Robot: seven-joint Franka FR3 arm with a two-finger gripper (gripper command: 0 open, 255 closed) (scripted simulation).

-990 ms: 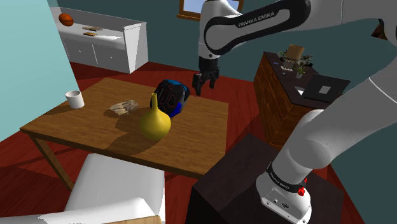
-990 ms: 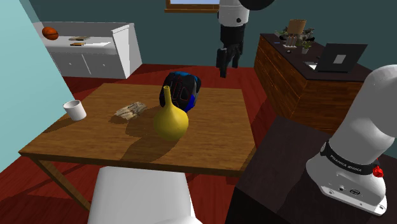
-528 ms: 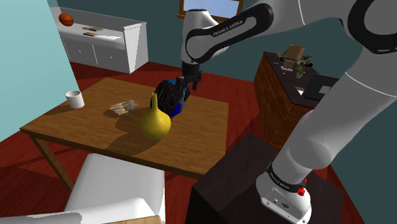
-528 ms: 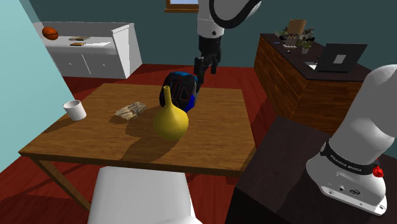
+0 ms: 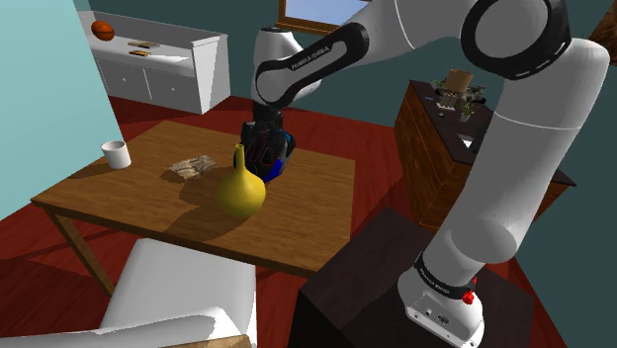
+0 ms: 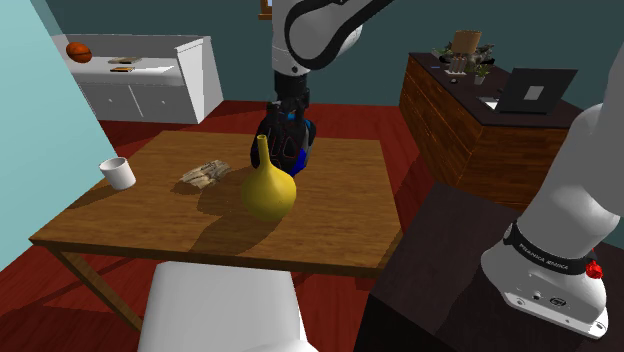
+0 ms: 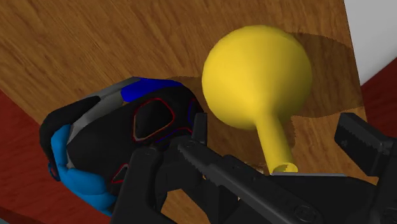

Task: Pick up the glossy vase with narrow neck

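The vase (image 5: 241,188) (image 6: 268,188) (image 7: 257,76) is glossy yellow, with a round body and a thin neck. It stands upright near the middle of the wooden table (image 5: 311,213). My gripper (image 5: 259,133) (image 6: 285,122) (image 7: 277,130) hangs just above and behind the neck, close to a blue and black object (image 5: 271,153) (image 6: 293,142) (image 7: 121,146). It is open. In the wrist view the neck's mouth lies between the spread fingers (image 7: 362,143), and neither one touches it.
A white mug (image 5: 117,153) (image 6: 118,172) and a tan stack (image 5: 192,166) (image 6: 205,174) sit toward the shoulder view's left of the table. A white chair (image 5: 183,297) stands at the near edge. A dark wooden cabinet (image 5: 440,148) is on the right and a white sideboard (image 5: 163,64) at the back.
The arm swung toward the shoulder view's left and came down, from beside the blue and black object to over the vase's neck. The fingers stayed apart.
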